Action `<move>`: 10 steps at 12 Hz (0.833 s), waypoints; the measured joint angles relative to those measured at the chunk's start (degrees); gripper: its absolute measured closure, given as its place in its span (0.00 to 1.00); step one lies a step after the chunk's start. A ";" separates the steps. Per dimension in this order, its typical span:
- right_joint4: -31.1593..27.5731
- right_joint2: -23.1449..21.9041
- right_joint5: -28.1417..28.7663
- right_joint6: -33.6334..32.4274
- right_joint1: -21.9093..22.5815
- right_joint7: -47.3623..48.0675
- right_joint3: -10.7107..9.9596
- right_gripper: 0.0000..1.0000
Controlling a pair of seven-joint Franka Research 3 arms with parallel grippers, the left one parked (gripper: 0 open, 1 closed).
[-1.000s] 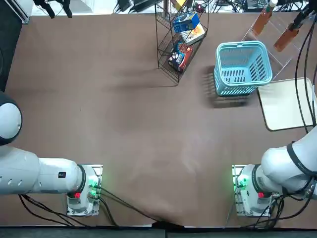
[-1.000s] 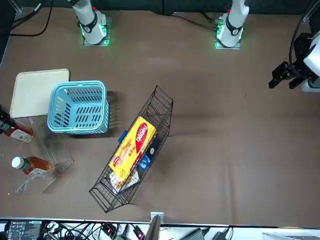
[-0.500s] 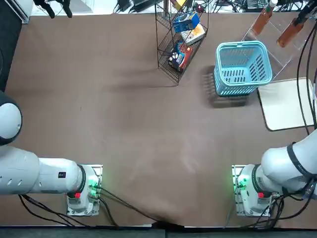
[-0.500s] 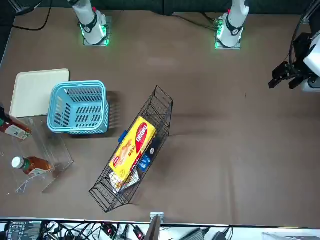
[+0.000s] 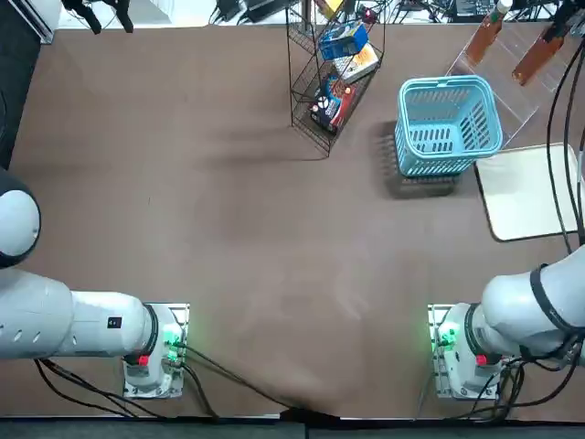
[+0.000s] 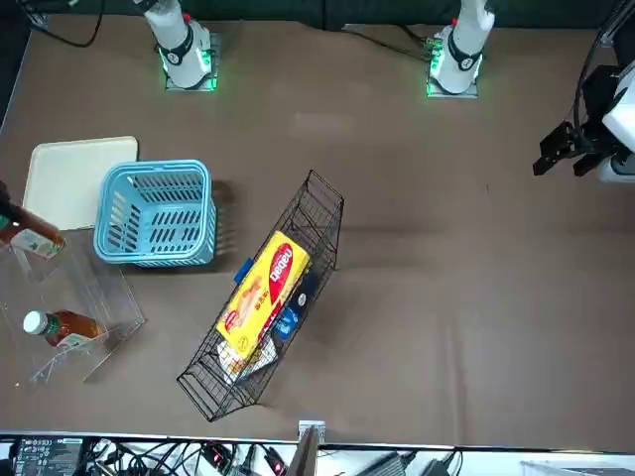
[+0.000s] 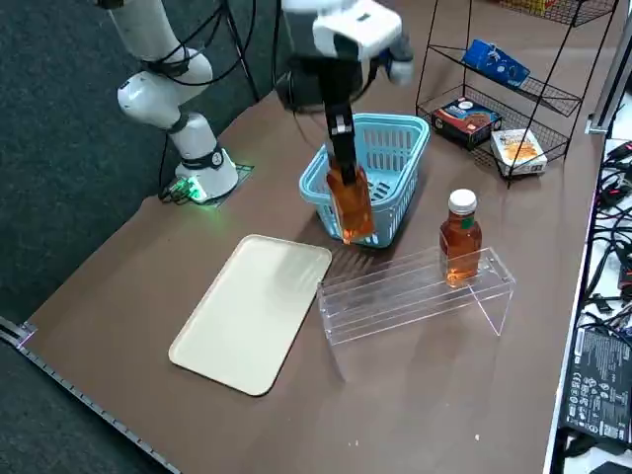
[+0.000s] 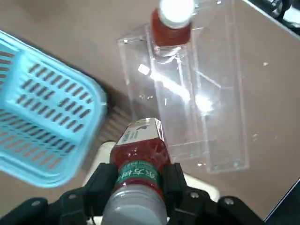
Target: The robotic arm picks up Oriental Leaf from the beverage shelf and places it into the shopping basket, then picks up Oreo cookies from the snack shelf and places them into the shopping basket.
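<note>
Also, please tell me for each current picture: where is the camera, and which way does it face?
Top: overhead, looking down; right arm's white links.
Front: across the table, facing the robot; arm bases.
Right side: raised at robot's right, looking diagonally down; right gripper.
Right wrist: on the right arm, facing its fingers and held bottle.
Top and front share the blue basket.

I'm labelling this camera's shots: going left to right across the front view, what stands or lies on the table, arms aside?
White tray → light blue basket → black wire rack, holding a yellow snack pack.
</note>
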 joint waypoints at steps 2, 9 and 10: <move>-0.04 -2.55 -0.56 -3.91 2.99 6.17 0.11 0.44; -3.08 -8.30 -1.21 -10.52 13.72 30.97 0.60 0.44; -4.42 -8.70 -1.21 -10.01 14.27 33.14 0.60 0.44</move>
